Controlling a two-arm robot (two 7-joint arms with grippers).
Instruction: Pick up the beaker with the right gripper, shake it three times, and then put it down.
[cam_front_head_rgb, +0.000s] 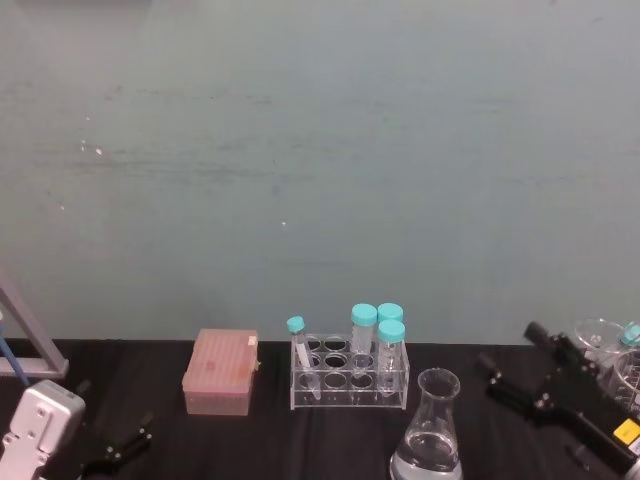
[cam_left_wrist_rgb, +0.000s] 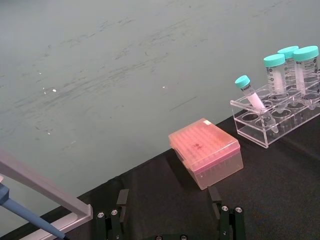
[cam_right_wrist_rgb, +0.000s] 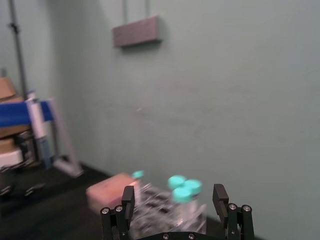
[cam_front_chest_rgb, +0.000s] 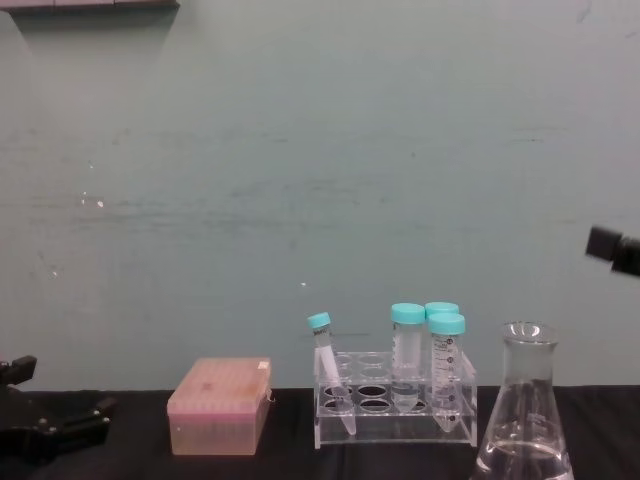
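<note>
**Beaker stands free on the table, right end effector open beside it**

The beaker (cam_front_head_rgb: 432, 432), a clear conical flask, stands upright on the black table (cam_front_head_rgb: 300, 445). It is near the clear tube rack (cam_front_head_rgb: 350, 385), at about 5 o'clock from it. It seems to hold a little clear liquid, though the glass makes this hard to judge. The right end effector (cam_front_head_rgb: 508, 348) sits at roughly 2 o'clock from the beaker, apart from it. Its fingers are spread wide and hold nothing. A pink box (cam_front_head_rgb: 220, 375) lies at 9 o'clock from the rack. The left end effector (cam_left_wrist_rgb: 169, 197) rests low at about 8 o'clock from the pink box, its fingers also wide apart and empty.
</note>
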